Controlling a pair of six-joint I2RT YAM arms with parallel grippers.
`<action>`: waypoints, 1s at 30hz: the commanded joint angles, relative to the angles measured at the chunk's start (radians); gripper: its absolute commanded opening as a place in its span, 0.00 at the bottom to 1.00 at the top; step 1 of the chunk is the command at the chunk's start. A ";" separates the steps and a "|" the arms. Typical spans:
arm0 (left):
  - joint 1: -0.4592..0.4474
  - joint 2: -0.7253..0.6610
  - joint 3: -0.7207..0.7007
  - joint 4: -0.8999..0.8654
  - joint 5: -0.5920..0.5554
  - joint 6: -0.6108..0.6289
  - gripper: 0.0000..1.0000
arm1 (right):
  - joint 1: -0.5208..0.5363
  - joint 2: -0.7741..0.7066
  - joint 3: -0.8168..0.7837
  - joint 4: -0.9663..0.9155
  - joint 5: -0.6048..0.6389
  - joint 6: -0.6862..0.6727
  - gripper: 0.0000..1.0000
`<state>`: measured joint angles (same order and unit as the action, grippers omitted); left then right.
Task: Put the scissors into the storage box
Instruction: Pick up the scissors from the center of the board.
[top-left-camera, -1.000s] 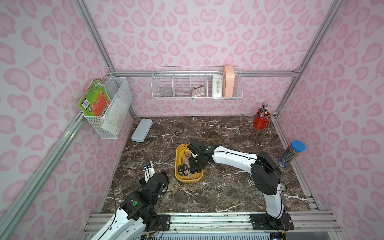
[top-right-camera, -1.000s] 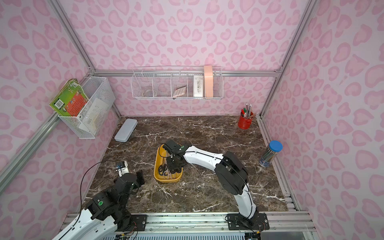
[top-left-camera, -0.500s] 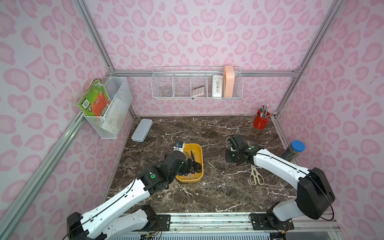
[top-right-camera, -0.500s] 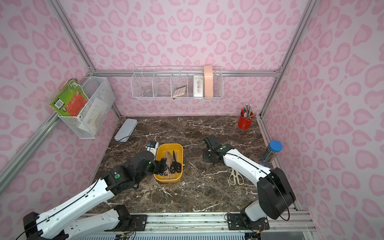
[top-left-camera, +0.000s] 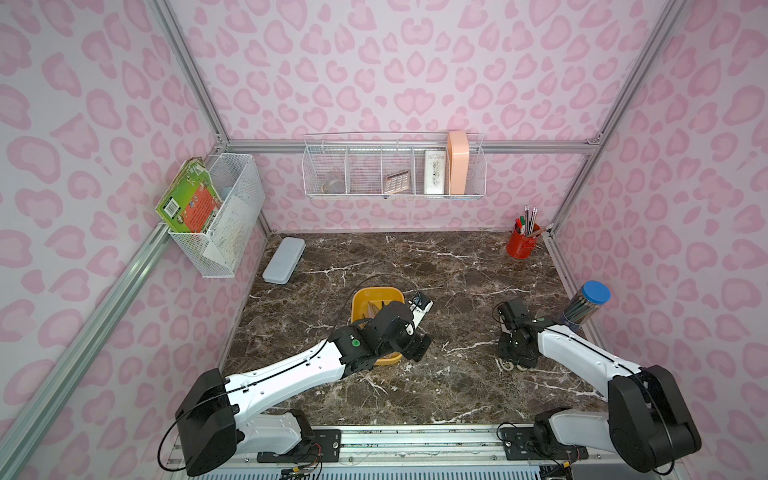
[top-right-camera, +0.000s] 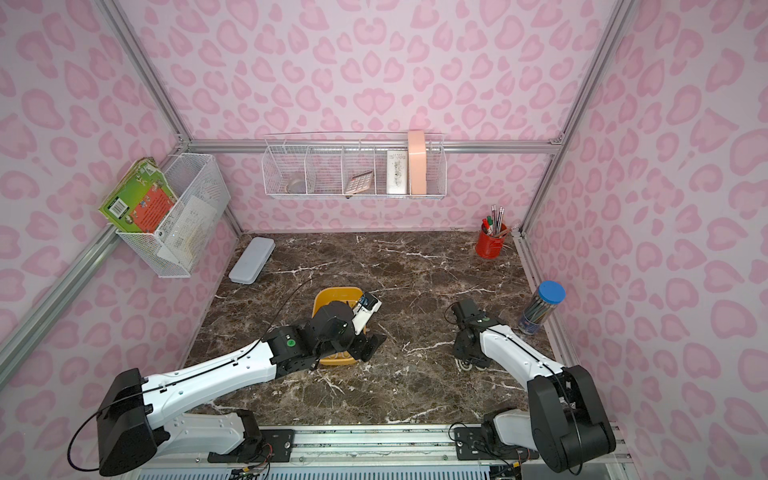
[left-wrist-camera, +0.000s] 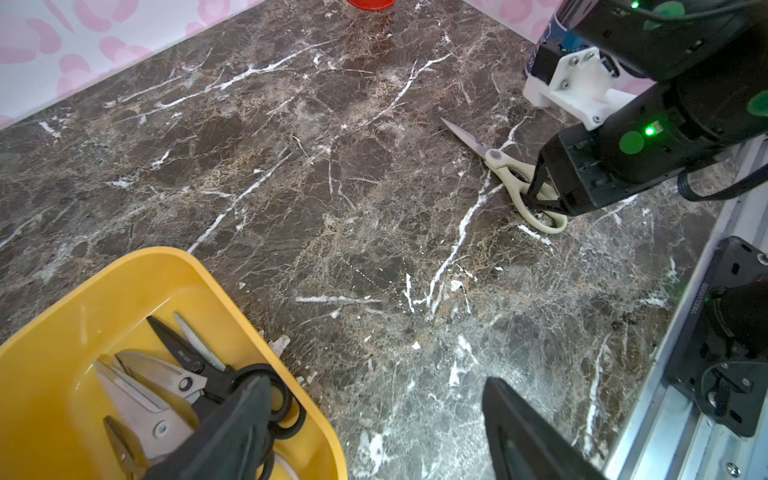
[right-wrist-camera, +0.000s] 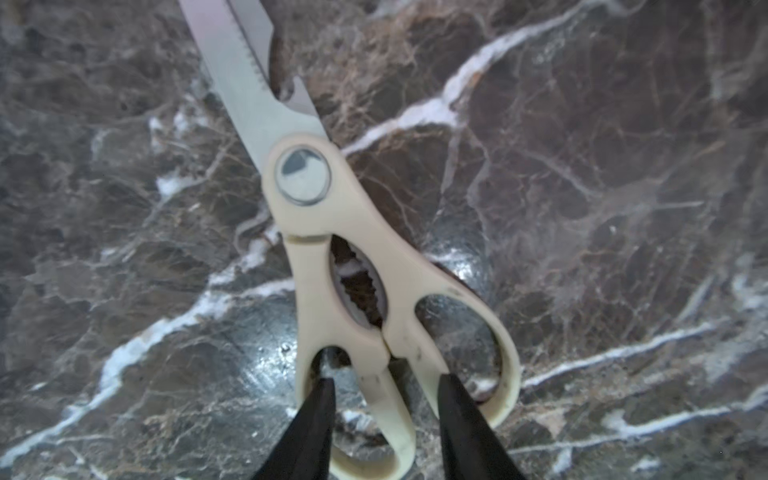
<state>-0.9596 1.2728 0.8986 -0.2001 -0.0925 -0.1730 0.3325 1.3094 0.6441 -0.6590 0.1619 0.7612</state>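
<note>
Lying in one storage box (left-wrist-camera: 62, 316), three-plus scissors (left-wrist-camera: 158, 374); one cream pair (left-wrist-camera: 509, 176) outside

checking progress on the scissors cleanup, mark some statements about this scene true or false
1. The cream-handled scissors lie on the table, outside the storage box. True.
2. The left arm holds scissors. False: the left gripper is open and empty, by the box rim.
3. The storage box is empty. False: black-handled scissors and others lie in it.
4. The right gripper straddles the cream-handled scissors' handles. True.
5. A red cup stands beside the box. False: the red cup is in a far corner.
</note>
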 joint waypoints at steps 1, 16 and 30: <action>0.000 -0.006 -0.015 0.018 0.010 0.011 0.84 | 0.002 0.005 -0.016 0.014 0.024 0.019 0.43; 0.000 0.020 -0.023 0.027 -0.010 0.007 0.85 | 0.052 0.032 -0.022 0.131 -0.161 -0.026 0.33; 0.000 -0.004 -0.029 0.011 -0.064 0.007 0.85 | 0.128 0.175 0.059 0.128 -0.088 -0.047 0.20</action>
<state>-0.9604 1.2800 0.8734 -0.1932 -0.1234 -0.1734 0.4442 1.4586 0.6960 -0.5587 0.1303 0.7277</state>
